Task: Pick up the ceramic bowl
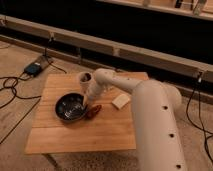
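Counter (80,135): a square wooden top with pale planks. Its near-right corner is hidden behind the robot's body.

Ceramic bowl (69,108): wide, shallow, glossy and dark. It sits upright on the left half of the counter, about midway between the far and near edges and closer to the left edge than to the right. Pale glints show inside it.

Gripper (88,102): at the end of the white arm, pointing down at the bowl's right rim, at or just above it. Contact with the rim cannot be made out.

Gripper opening: nearly shut; I cannot tell whether it has hold of anything.

Arm (117,82): white and tubular. It reaches in from the right side of the counter, runs leftward along the far half, then bends down toward the bowl.

Robot body (157,130): a large white column with small dark dots, standing at the counter's right edge.

Small cup (85,78): tan-rimmed and upright, near the middle of the far edge, just beside the arm's wrist and behind the bowl.

Reddish-brown item (94,111): lies just right of the bowl below the gripper, toward the counter's centre. What it is cannot be told.

Pale block (120,101): a flat, light-coloured piece on the right half of the counter, apart from the bowl.

Floor, beyond the left edge: dark cables (11,89) and a small blue box (34,68).
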{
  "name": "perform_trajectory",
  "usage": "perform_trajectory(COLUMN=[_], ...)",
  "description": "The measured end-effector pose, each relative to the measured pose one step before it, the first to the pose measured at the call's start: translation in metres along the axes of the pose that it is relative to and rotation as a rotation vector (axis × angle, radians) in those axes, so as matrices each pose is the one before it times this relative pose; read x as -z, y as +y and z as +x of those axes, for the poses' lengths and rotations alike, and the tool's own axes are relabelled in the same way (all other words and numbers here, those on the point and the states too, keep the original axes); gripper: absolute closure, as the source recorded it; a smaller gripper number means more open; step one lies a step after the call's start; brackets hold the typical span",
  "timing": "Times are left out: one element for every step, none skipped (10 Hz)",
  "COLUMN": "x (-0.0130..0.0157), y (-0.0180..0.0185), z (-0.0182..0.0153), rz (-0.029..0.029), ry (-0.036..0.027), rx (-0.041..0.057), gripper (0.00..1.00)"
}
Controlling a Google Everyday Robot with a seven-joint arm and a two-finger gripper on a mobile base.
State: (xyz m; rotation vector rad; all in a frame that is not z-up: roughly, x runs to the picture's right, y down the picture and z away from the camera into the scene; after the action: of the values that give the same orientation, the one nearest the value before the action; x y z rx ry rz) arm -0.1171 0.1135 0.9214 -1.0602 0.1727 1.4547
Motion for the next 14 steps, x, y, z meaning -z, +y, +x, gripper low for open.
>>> perform_trajectory(x=[0.00041, 0.00094, 0.00309, 0.00263, 0.00442, 0.00540, 0.00437, 0.00590, 0.00603, 0.00565, 0.00485, 0.00623, 0.00705, 0.00447], y=[0.00046, 0.00031, 0.00064, 0.00217, 0.00372, 0.00581, 0.00510, 0.00586, 0.00517, 0.00366, 0.00287, 0.00259, 0.00267, 0.00197], z=[0.00002, 0.00026, 0.00082, 0.00067, 0.00003, -0.00008, -0.00036, 0.00005, -0.00021, 0.00012, 0.00019, 0.00082, 0.00122, 0.00251], rz=[-0.00505, -0.00694, -0.00721, -0.00683, -0.00943, -0.01368, -0.01195, -0.01686, -0.01560, -0.01175, -0.00892, -0.00734, -0.00313, -0.00064], ry=[0.00039, -0.00017, 0.00028, -0.00017, -0.00362, -0.00656, -0.00597, -0.00851, -0.00920, -0.00803, -0.00584, -0.00450, -0.00112, 0.00862], rx=[-0.00022, -0.00247, -0.00302, 0.00048, 0.00403, 0.00756, 0.00648, 0.00827, 0.00705, 0.00645, 0.00368, 0.00144, -0.00076, -0.00476], gripper=[1.00, 1.00, 1.00, 1.00, 1.00, 1.00, 1.00, 1.00, 1.00, 1.00, 1.00, 1.00, 1.00, 1.00])
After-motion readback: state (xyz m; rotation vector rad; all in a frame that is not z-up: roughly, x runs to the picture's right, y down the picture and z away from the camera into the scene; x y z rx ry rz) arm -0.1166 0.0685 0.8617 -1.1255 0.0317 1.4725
